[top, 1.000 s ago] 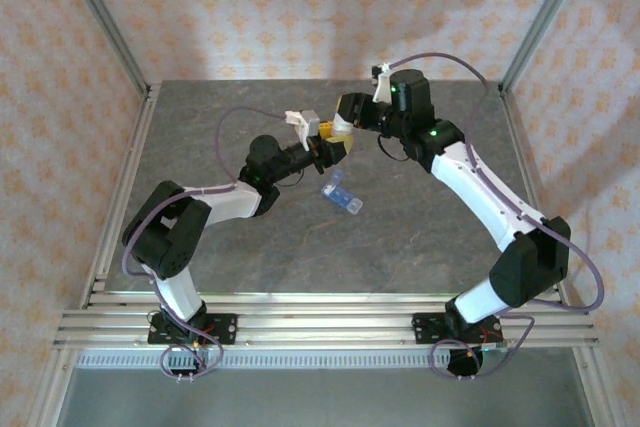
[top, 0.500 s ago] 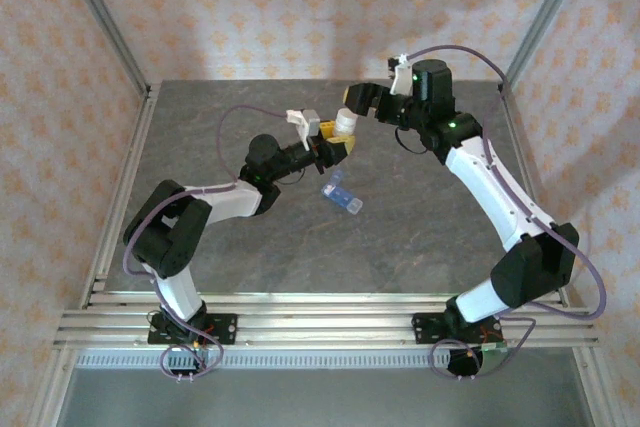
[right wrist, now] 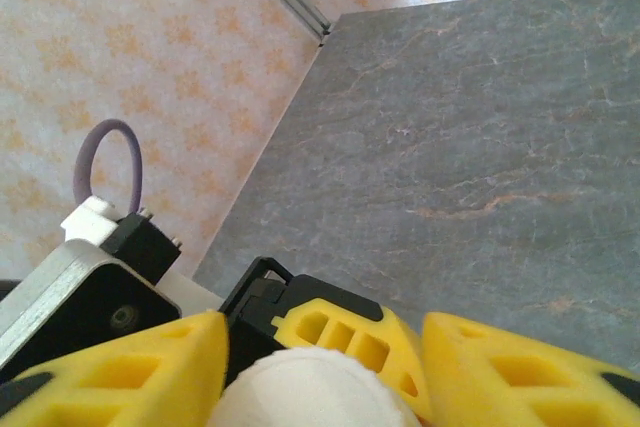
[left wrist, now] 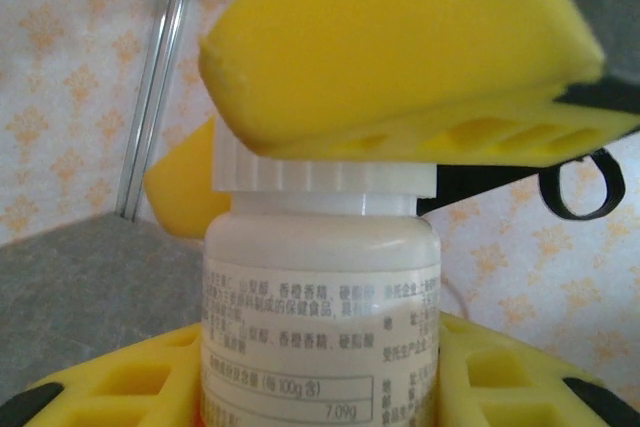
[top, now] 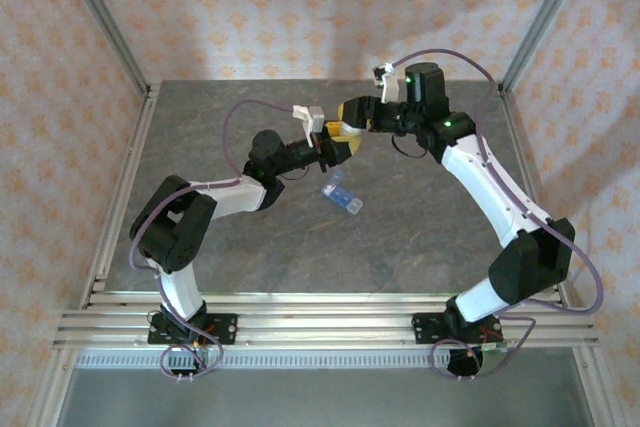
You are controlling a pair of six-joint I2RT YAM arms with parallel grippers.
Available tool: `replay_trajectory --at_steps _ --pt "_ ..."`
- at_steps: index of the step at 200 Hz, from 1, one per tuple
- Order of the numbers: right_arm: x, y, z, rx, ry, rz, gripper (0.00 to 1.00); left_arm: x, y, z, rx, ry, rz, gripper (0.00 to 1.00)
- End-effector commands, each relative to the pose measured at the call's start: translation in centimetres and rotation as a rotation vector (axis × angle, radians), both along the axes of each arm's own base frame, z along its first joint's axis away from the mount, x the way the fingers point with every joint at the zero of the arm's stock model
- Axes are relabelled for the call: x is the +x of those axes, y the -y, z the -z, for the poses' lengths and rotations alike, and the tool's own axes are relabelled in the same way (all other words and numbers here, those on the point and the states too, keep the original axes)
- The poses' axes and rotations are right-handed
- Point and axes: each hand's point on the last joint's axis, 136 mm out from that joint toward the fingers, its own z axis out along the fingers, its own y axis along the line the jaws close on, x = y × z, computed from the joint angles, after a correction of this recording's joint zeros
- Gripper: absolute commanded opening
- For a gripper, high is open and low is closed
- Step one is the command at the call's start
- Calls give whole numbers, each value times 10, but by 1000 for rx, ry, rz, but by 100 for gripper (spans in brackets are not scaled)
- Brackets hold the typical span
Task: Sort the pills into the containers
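Checking the top-down cam first: got the left gripper point(top: 338, 148) and right gripper point(top: 346, 121) meeting nose to nose just above frame centre.

Over to the left wrist cam: seeing a bottle point(left wrist: 320, 297) w/ a printed label, upright mid-frame; pinched low down btwn that arm's own yellow fingers point(left wrist: 110, 392) at the bottom edge, so clamped on it; white ribbed cap point(left wrist: 320, 175) on top, w/ the other arm's yellow pads point(left wrist: 400, 37) overlapping it from upper right and behind left.

Right wrist cam: cap at bottom centre, flanked tight by yellow fingers point(right wrist: 130, 367) either side; can't tell if actually squeezing or just hugging it tbh.

Also spotted the pill box point(top: 342, 194): light blue, lying on the grey table point(top: 430, 237) just below the bottle in the overhead pic, near centre; apart from both grippers.
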Motion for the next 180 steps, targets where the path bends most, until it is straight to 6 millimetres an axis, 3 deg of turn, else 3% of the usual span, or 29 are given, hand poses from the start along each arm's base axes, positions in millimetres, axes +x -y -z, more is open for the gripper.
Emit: replay_trajectory --at_steps 1,14,35,51,59,61,62,63,64,68,112,180 --pt "1 -1 -10 2 22 -2 42 -1 -2 -20 -36 71 15 0" --pt "1 0 -8 -1 16 8 34 -2 -2 -21 -37 72 13 0" --pt "3 4 -5 4 10 46 32 -1 -4 -19 -33 73 -2 0" --pt "5 12 -3 -9 10 103 29 1 -7 -15 -27 71 -29 18" --pt "8 17 0 -18 10 141 28 2 -9 -13 -25 69 -46 34" --pt "8 18 1 -19 10 150 28 2 -9 -12 -24 70 -49 48" --pt "8 19 1 -20 11 155 28 2 -9 -12 -23 69 -50 60" --pt "9 20 2 -20 10 160 28 2 -9 -12 -23 70 -50 79" --pt "9 20 2 -21 10 164 28 2 -10 -12 -22 70 -51 89" --pt "10 22 4 -25 11 178 28 2 -10 -10 -19 70 -53 99" --pt "27 57 29 -115 17 373 27 -9 -23 11 19 54 -100 100" --pt "50 132 91 -349 79 706 27 -14 -77 37 96 55 -339 100"
